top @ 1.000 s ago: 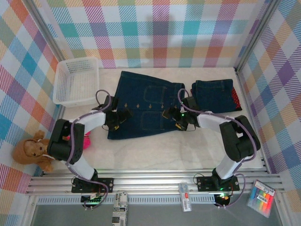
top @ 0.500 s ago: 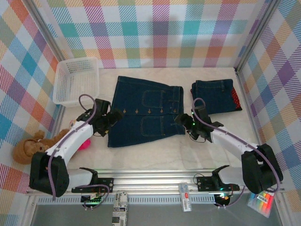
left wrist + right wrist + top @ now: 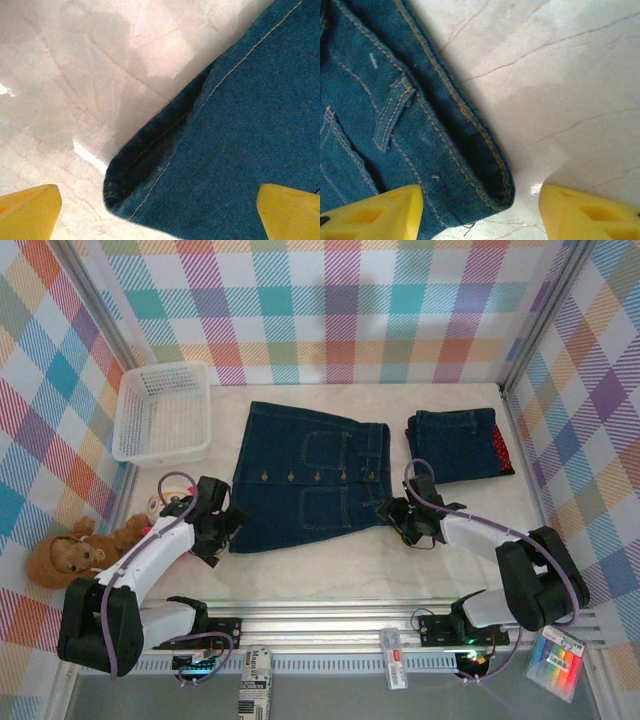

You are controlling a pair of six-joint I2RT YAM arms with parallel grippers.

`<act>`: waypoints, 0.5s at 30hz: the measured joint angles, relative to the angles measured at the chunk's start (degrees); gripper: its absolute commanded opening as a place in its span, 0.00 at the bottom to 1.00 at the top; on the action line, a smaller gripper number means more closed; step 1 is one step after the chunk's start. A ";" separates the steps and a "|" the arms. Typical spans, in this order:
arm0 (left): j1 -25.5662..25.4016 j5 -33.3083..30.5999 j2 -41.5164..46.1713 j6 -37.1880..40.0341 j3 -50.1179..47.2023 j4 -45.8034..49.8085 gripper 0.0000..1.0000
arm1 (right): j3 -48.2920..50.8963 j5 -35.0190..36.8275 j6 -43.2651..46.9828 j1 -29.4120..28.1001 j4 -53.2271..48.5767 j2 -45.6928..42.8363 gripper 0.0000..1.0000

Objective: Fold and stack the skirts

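- While a folded denim skirt [image 3: 452,440] already rests on the red dotted one [image 3: 503,452] at the far right of the tabletop [image 3: 330,575], the big denim skirt [image 3: 305,475] lies flat mid-table, not yet folded.
- At its near-left corner the left pincer [image 3: 228,528] gapes wide; the right pincer [image 3: 396,512] straddles the near-right corner, jaws apart, nothing clamped.
- Folding and stacking this one remains, I'd say.

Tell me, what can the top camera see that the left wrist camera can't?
Top camera: the whole spread-out denim skirt, the white basket, a folded denim pile with red peeking out, a brown plush toy, and both arms, with the right gripper at the skirt's near right corner.
Left wrist camera: a close look at the skirt's near left corner, its stitching, the dark gap under the hem, and two yellow fingertips spread wide apart.
Both: the same denim skirt lying on the pale table.
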State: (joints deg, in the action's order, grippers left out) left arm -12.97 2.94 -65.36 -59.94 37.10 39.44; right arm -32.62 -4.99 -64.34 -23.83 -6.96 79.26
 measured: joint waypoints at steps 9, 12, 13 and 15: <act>0.00 3.13 6.01 -3.06 -4.46 1.05 0.90 | 1.31 -0.57 -0.90 0.15 4.09 0.68 0.34; 0.00 3.98 5.86 -3.69 -5.46 0.90 0.90 | 1.42 -1.11 -1.01 0.11 6.99 0.66 0.36; 0.00 4.07 5.84 -3.74 -5.46 0.83 0.90 | 1.42 -1.27 -1.03 0.11 7.50 0.63 0.36; 0.00 4.15 5.73 -3.72 -5.46 0.26 0.90 | 1.42 -1.53 -1.05 0.11 8.31 0.63 0.37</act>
State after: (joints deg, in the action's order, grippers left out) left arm -12.97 7.09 -59.64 -63.66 31.64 39.70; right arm -31.20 -6.52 -65.39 -23.73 1.34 79.90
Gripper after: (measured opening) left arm 0.904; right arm 0.365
